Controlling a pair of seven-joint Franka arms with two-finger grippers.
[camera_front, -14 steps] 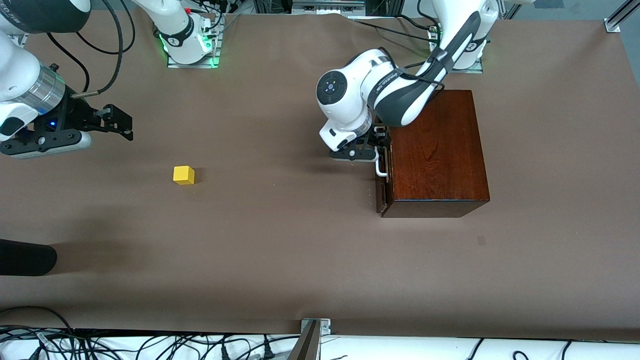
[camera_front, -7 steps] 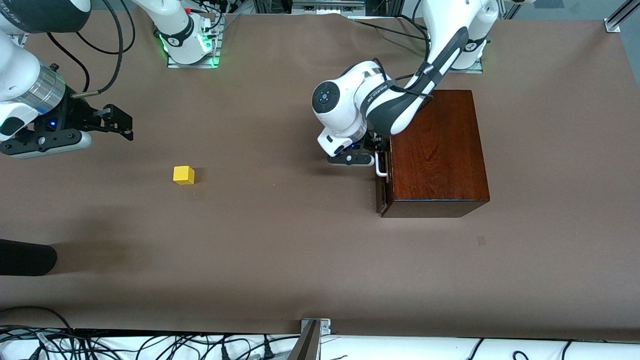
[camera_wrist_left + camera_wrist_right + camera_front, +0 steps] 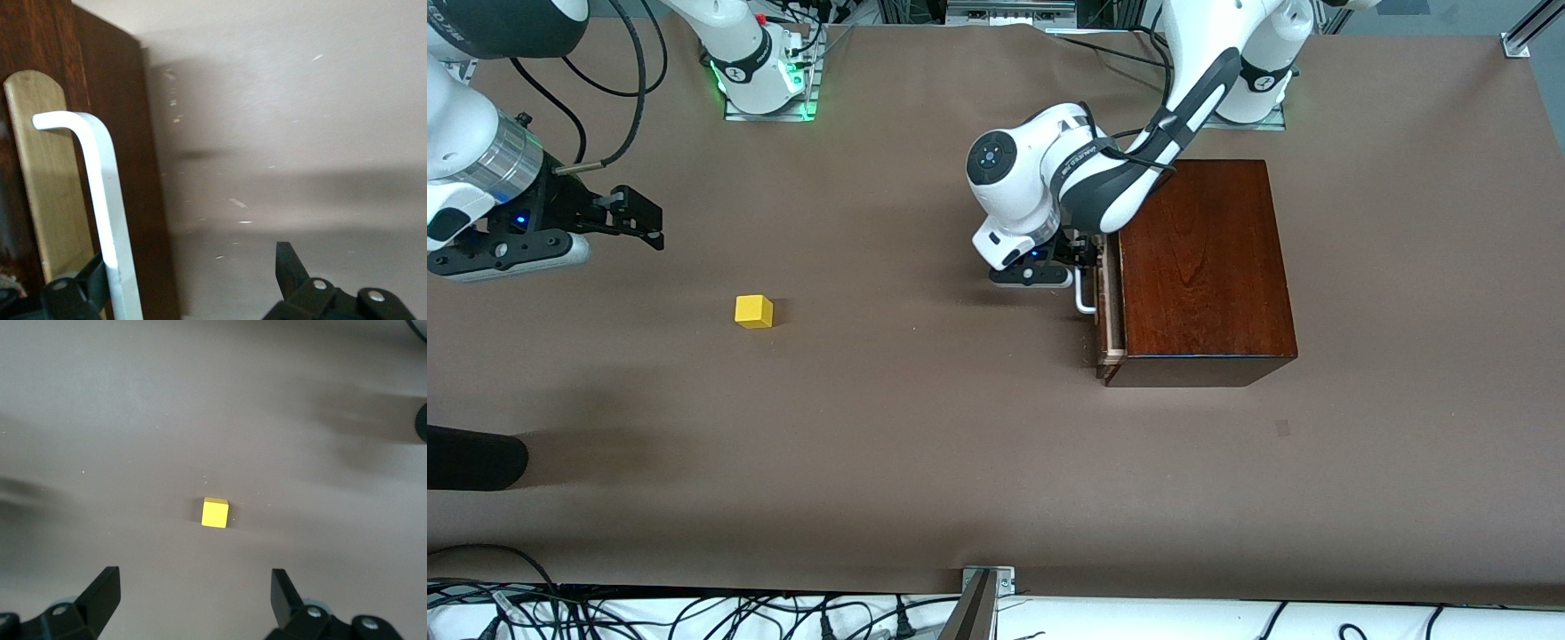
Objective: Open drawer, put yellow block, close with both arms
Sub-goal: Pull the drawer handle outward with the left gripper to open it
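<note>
The dark reddish-brown wooden box (image 3: 1200, 267) stands toward the left arm's end of the table. Its drawer (image 3: 1107, 311) is pulled out a little, and a pale wood strip shows. My left gripper (image 3: 1080, 258) is open in front of the drawer. One finger sits hooked under the white handle (image 3: 1082, 298). In the left wrist view the handle (image 3: 107, 200) crosses that finger, and the second finger (image 3: 287, 267) stands well apart. The yellow block (image 3: 753, 311) lies on the table toward the right arm's end. My right gripper (image 3: 645, 218) is open above the table, and the block (image 3: 215, 512) shows between its fingers in the right wrist view.
A black rounded object (image 3: 471, 458) juts in at the table's edge at the right arm's end. A metal bracket (image 3: 983, 587) and cables lie along the edge nearest the front camera. Brown table surface (image 3: 925, 400) lies between block and box.
My left arm has drawn back toward the right arm's end with the handle. The drawer has slid out a little and now shows pale wood. The right arm has not moved.
</note>
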